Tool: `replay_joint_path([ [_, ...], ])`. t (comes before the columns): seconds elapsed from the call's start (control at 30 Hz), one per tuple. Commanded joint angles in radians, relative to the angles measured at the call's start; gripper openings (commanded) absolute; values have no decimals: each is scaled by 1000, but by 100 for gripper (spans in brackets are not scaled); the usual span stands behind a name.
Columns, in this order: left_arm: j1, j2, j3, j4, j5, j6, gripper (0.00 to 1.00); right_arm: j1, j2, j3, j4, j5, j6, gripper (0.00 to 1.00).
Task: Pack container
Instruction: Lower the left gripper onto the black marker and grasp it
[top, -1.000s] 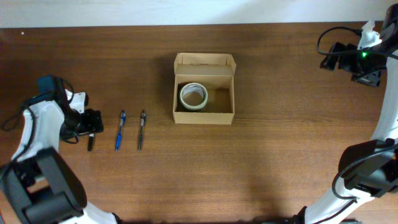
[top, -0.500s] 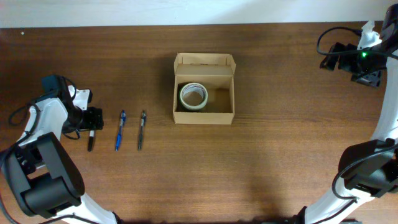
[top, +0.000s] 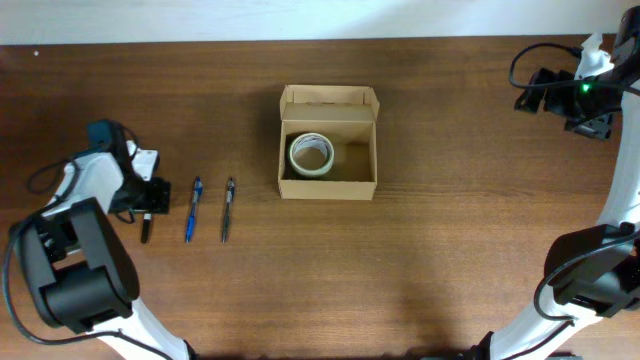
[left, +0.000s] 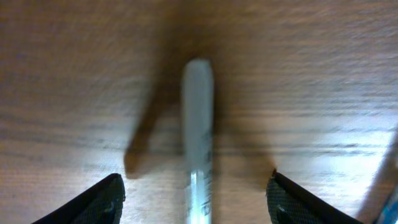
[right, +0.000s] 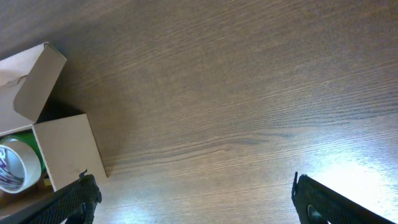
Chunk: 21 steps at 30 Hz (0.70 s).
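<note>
At the far left of the table (top: 450, 250), your left gripper (left: 196, 202) hangs right over the marker (left: 198, 112). The jaws are spread wide, one fingertip on each side of the barrel, and nothing is pinched yet. The wrist view is blurred, so I can't tell whether the tips have reached the wood.

This looks like the pick, so here's how I'd play it. The barrel runs straight down the middle of the gap, which is what you want. Come down square, close across the barrel rather than along it, and wait for a firm pinch before you lift. A round body like that will probably roll if one pad lands first.

Mind the neighbours! The blue pen (top: 190, 208) lies just beside the marker on the box side, with the darker pen (top: 227, 208) next along, both parallel to it. Your inner finger has the tighter margin, so don't let it sweep sideways.

The container (top: 329, 190) sits mid-table, well apart from the pens, with its flap lid (top: 330, 98) standing open at the back. A tape roll (top: 311, 153) already fills the left half, so I'd aim for the free right half.

Your right gripper (right: 196, 199) is parked off at the far right, fingers apart and empty, clear of the route.
</note>
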Motion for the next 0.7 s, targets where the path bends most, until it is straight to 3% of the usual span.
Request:
replay_joint_path([
  [0.0, -49, 56, 2, 6, -54, -18, 73, -3, 9, -2, 0, -13, 1, 99],
  [0.1, -64, 77, 2, 5, -67, -26, 61, -3, 9, -2, 0, -13, 1, 99],
  [0.17, -66, 84, 2, 7, -67, -50, 39, -3, 9, -2, 0, -13, 1, 99],
  [0.2, -66, 84, 2, 7, -66, -60, 32, -3, 9, -2, 0, -13, 1, 99],
  [0.6, -51, 84, 2, 10, 43, -78, 33, -3, 9, -2, 0, -13, 1, 99],
  [0.67, -51, 84, 2, -6, 43, -78, 36, -3, 9, -2, 0, -13, 1, 99],
])
